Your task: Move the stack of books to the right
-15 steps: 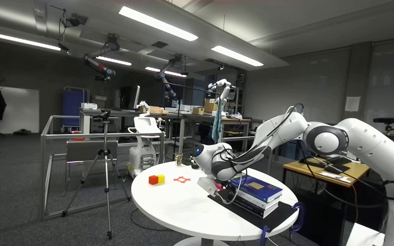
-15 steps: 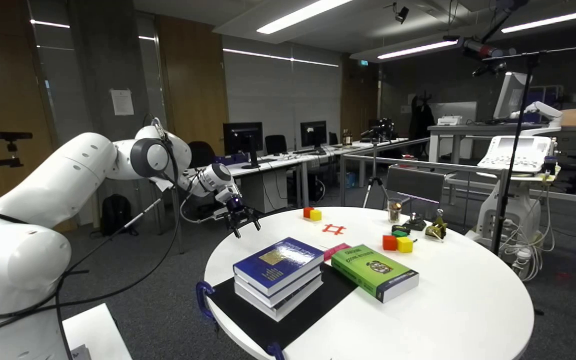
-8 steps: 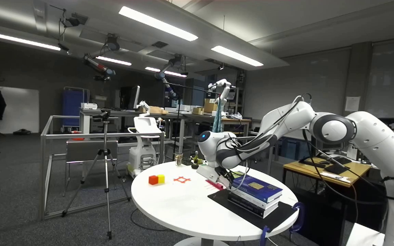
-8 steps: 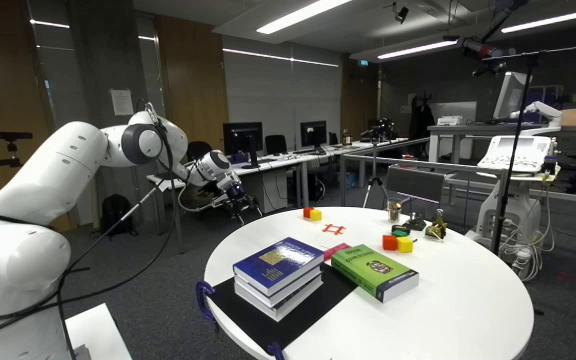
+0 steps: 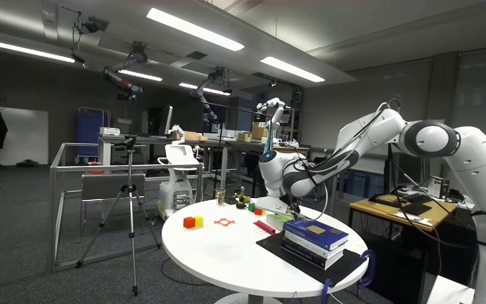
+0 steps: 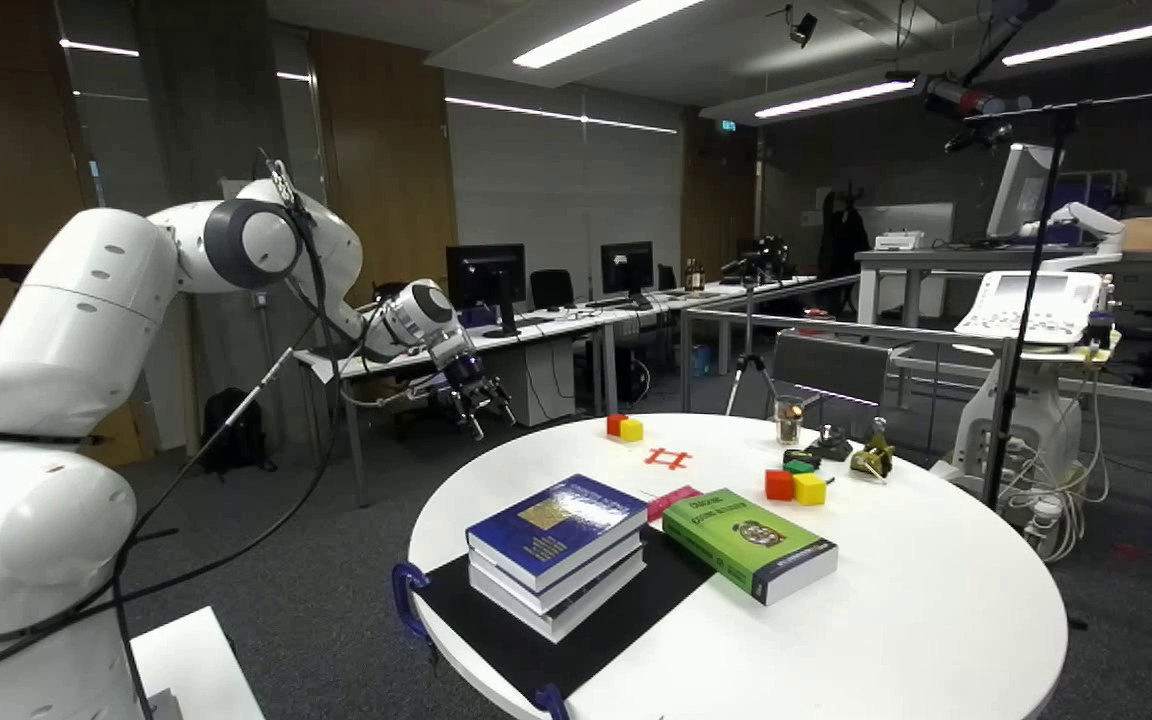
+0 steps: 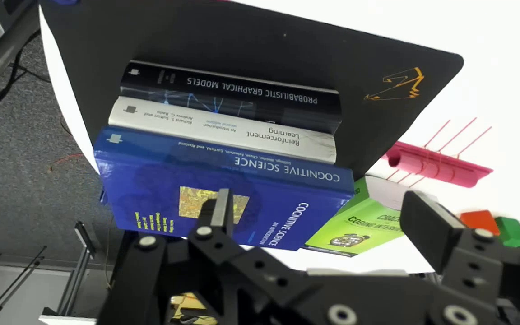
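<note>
The stack of books shows in both exterior views [image 5: 315,238] [image 6: 556,550] and in the wrist view [image 7: 228,151]. It has a blue book on top, a white one in the middle and a dark one at the bottom, lying flat on a black mat [image 6: 496,625]. My gripper [image 7: 317,198] is open and empty; its fingers stand wide apart in the wrist view. It hangs in the air above table level, apart from the stack. In an exterior view the gripper [image 6: 493,424] is beyond the table edge. In an exterior view its fingers [image 5: 295,207] are partly hidden.
A green book [image 6: 751,540] lies beside the stack, with a pink piece [image 7: 440,164] nearby. Red and yellow blocks [image 6: 794,487] and small items stand farther off on the round white table [image 6: 936,620]. Blue clamps [image 6: 406,600] hold the mat at the edge.
The arm has risen and drawn back toward its base. In an exterior view the gripper moved up, uncovering the green book. The stack has not moved.
</note>
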`<act>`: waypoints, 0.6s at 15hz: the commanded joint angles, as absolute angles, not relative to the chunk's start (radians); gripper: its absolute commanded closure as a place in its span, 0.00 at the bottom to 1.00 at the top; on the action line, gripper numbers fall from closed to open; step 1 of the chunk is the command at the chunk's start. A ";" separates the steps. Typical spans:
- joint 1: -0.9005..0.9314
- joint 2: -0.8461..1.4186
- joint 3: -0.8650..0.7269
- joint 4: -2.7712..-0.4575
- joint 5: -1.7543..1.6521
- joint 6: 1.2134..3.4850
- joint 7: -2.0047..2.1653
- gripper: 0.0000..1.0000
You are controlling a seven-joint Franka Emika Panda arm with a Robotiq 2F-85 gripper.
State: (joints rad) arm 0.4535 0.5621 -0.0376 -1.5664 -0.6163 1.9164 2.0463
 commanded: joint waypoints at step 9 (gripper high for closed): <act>0.284 0.155 0.066 -2.015 -0.574 2.042 1.690 0.00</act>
State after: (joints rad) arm 0.3365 0.2813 0.0377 -1.8800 -0.5946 1.9922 1.7900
